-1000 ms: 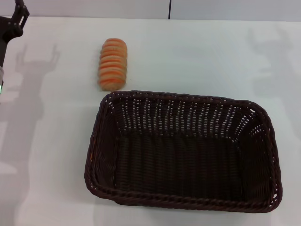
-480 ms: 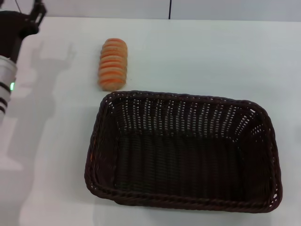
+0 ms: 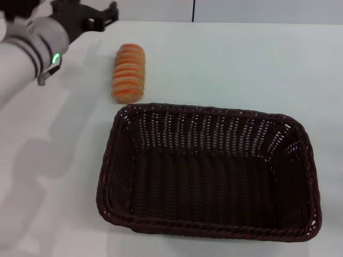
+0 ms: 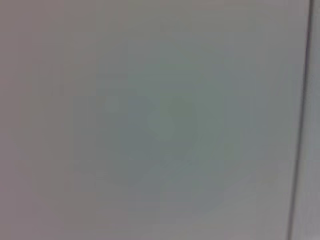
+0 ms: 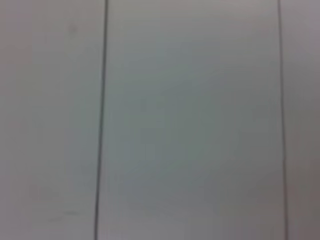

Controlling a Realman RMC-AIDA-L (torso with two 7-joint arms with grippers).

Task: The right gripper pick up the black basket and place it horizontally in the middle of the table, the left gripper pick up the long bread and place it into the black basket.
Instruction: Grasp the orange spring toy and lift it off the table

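While long bread point(image 3: 128, 73) lies beside black basket point(image 3: 209, 171) | left tool point(image 3: 99, 19) far-left, above table point(image 3: 241, 64) | fingers apart

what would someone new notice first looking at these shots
The large black basket fills the near middle of the table, lying empty. Just beyond its far-left corner lies the long bread, striped orange and cream. At the far left, the left gripper hangs above the table beside the bread, touching nothing.

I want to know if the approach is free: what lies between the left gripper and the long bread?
Only bare white table. In the head view the left gripper hovers just beyond the long bread, nothing between them.
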